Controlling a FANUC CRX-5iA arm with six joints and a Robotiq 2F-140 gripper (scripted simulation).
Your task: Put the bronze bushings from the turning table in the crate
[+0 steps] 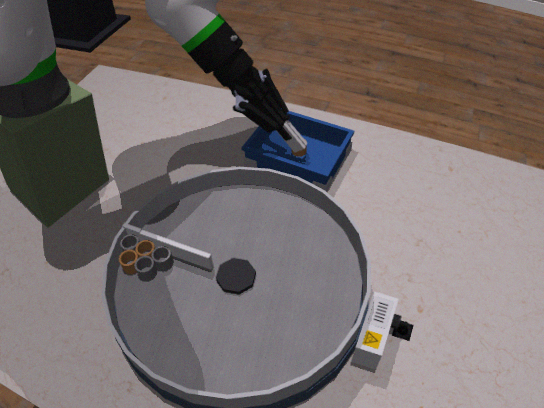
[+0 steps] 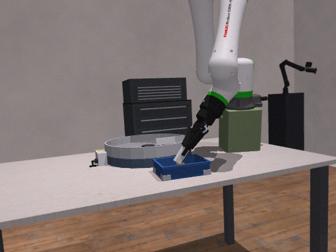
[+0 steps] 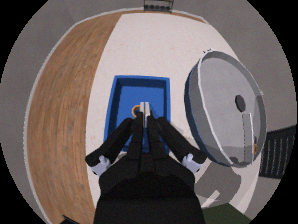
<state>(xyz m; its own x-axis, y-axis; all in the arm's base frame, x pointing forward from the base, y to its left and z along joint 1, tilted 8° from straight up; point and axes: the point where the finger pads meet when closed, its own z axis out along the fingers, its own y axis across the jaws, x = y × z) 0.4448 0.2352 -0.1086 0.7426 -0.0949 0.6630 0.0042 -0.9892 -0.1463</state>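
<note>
My gripper is shut on the wall of a bronze bushing. It holds the bushing low inside the blue crate; whether the bushing touches the crate floor cannot be told. On the grey turning table, two bronze bushings, one near the rim and one nearer the bar, stand grouped with three steel bushings. No other bushing shows in the crate.
A light bar lies beside the bushings, above the turning table's floor. A dark hub is at its centre. A white box sits against its outer wall. The green pedestal stands under the arm's base.
</note>
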